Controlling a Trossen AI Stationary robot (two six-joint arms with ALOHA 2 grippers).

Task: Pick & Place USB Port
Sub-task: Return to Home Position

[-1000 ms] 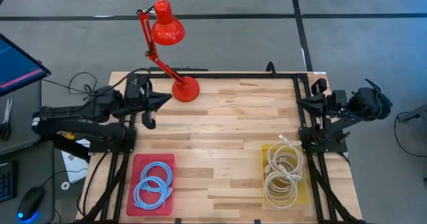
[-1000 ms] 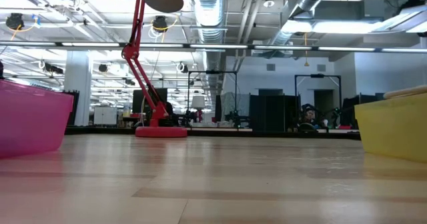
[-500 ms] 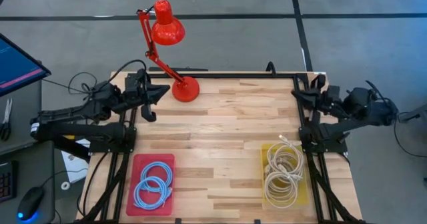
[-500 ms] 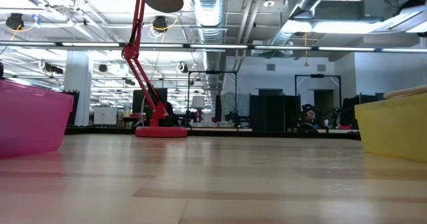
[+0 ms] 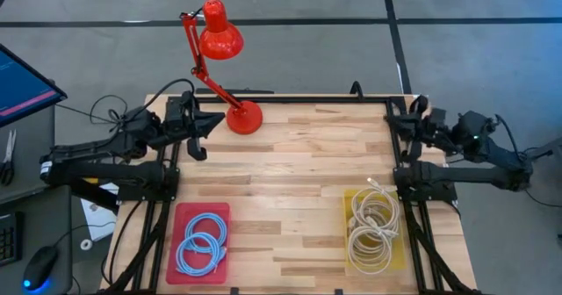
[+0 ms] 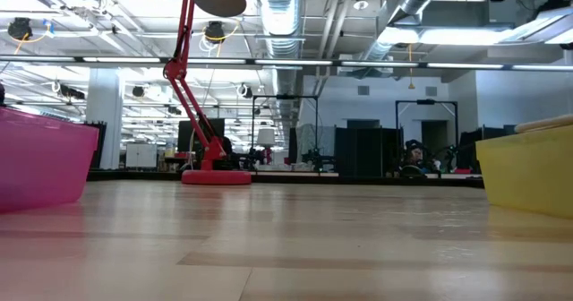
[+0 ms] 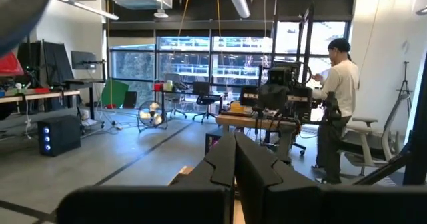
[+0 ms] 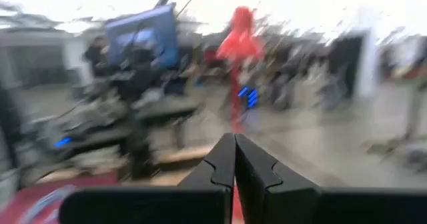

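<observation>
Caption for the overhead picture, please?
Left gripper and right gripper shut at the table's edges; blue cables in pink bin, pale cables in yellow bin.

The low view's edges cut off the pink bin (image 6: 40, 162), the yellow bin (image 6: 528, 171) and the red lamp's (image 6: 216, 177) head.

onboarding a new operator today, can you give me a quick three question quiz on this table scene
1. Multiple choice: the blue cables lie in A) a green bin, B) the pink bin, C) a cardboard box.
2. True or false: the left gripper is shut on a cable.
3. Short answer: in the high view, which arm is the base of the red lamp nearer to?
Key: 1 B. 2 False: its fingers are closed together with nothing between them, and so are those of the right gripper. 3 The left arm.
</observation>
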